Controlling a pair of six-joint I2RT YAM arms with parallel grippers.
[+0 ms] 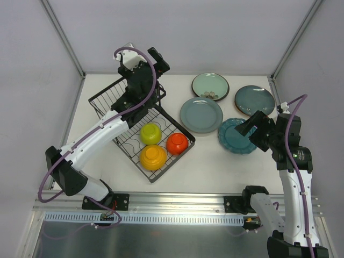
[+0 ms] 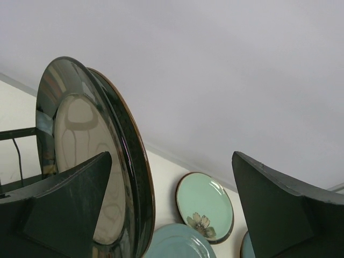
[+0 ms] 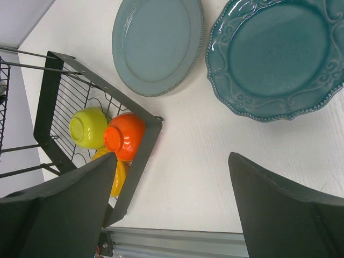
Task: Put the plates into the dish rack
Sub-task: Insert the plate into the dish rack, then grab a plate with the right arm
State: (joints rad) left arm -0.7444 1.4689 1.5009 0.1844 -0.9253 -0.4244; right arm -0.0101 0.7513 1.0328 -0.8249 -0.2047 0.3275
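A dark glossy plate point(image 2: 91, 156) stands on edge in the dish rack point(image 1: 107, 100); the top view hides it under my left arm. My left gripper point(image 2: 171, 155) is open wide. Its left finger point(image 2: 70, 209) lies in front of the plate's face and the right finger is well clear. My left gripper point(image 1: 146, 67) hovers over the rack's raised back section. On the table lie a mint green plate point(image 1: 210, 86), a grey-blue plate point(image 1: 201, 114), a dark teal plate point(image 1: 254, 100) and a scalloped teal plate point(image 1: 232, 137). My right gripper point(image 1: 251, 128) hangs open above the scalloped plate's edge, holding nothing point(image 3: 173, 156).
The rack's lower basket point(image 1: 129, 142) holds a yellow-green bowl point(image 1: 151, 133), an orange-red bowl point(image 1: 177, 143) and a yellow-orange bowl point(image 1: 153, 157). A metal rail point(image 1: 177, 204) runs along the near table edge. White walls close the back and sides.
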